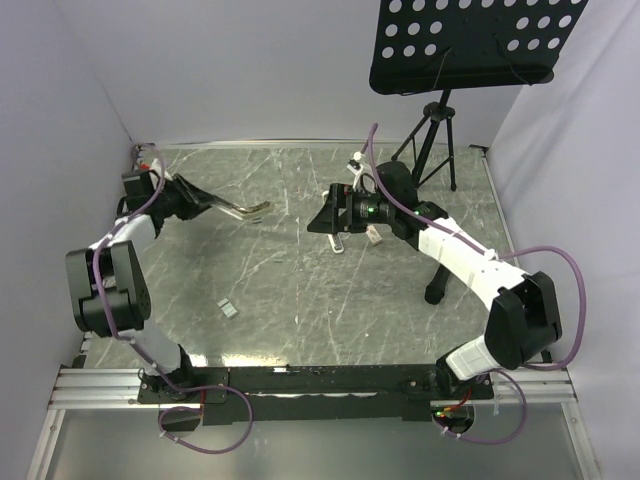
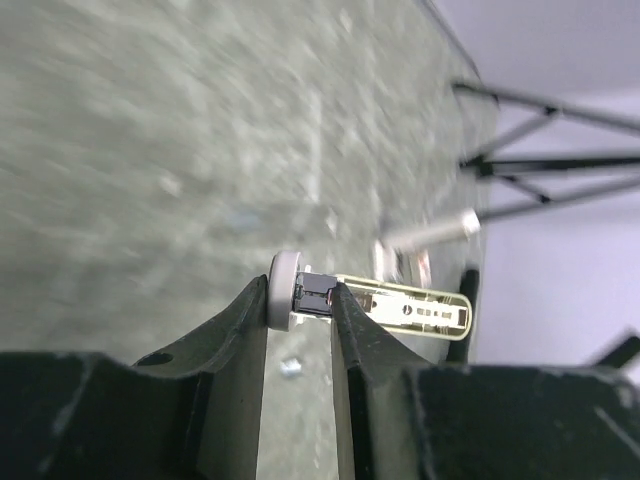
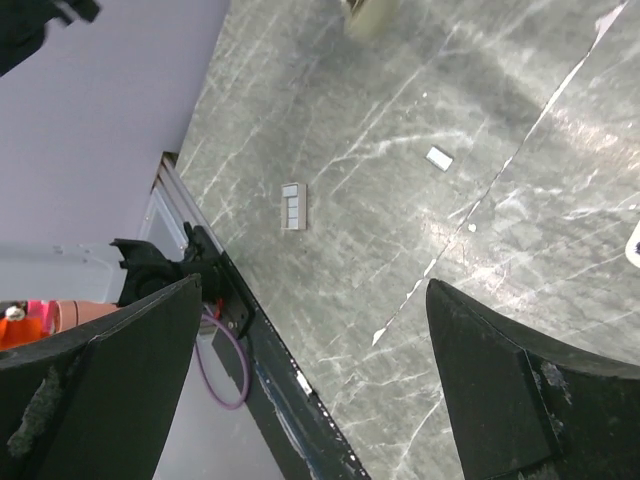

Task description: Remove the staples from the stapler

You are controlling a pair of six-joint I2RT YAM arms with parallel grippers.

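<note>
The slim white bar-shaped stapler with a silvery metal channel (image 2: 410,305) is held above the grey marbled table (image 1: 300,300) at the far left, clamped by its white end in the left gripper (image 2: 300,295). The channel is exposed (whether staples sit in it cannot be told). The right gripper (image 3: 315,300) is spread wide and empty, so unloading is judged unfinished.
</note>
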